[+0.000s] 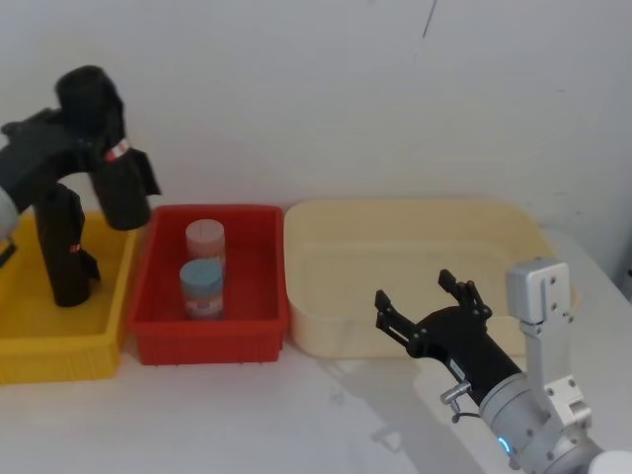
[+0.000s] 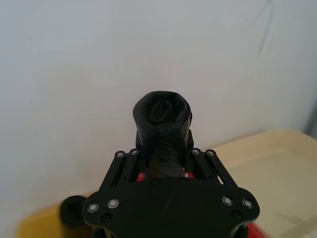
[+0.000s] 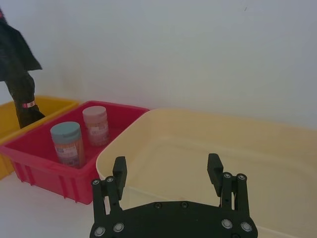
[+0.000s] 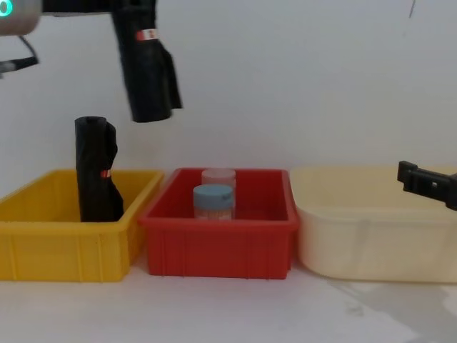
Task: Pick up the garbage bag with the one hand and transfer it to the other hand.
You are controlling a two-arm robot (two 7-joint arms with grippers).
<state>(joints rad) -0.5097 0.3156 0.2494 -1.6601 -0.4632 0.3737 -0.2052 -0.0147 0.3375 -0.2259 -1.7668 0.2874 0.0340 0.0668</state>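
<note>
At the upper left of the head view, our left gripper (image 1: 94,138) has its fingers clamped on the garbage bag (image 1: 118,193), holding it in the air above the yellow bin (image 1: 59,351). The bag's long axis runs nearly upright, leaning a little. The hold is on its upper part, near the red-and-white label band, so the lower part hangs free with a loose flap of plastic at its side. In the chest view that free end is well above the bin rims, with a second black roll (image 4: 96,171) standing in the yellow bin beside and below it.

Our right gripper (image 1: 415,288) sits at the lower right of the head view, at the near wall of the cream bin (image 1: 326,326), fingers spread wide with nothing between them. From those fingers the bag lies far to the upper left, with the whole red bin (image 1: 207,341) and its two jars between the two arms.

We judge that the handover turns on closing this gap. Either arm, or both, must travel toward the middle. The open fingers would also have to straddle the bag's free lower part across its upright axis, below the left gripper's hold.
</note>
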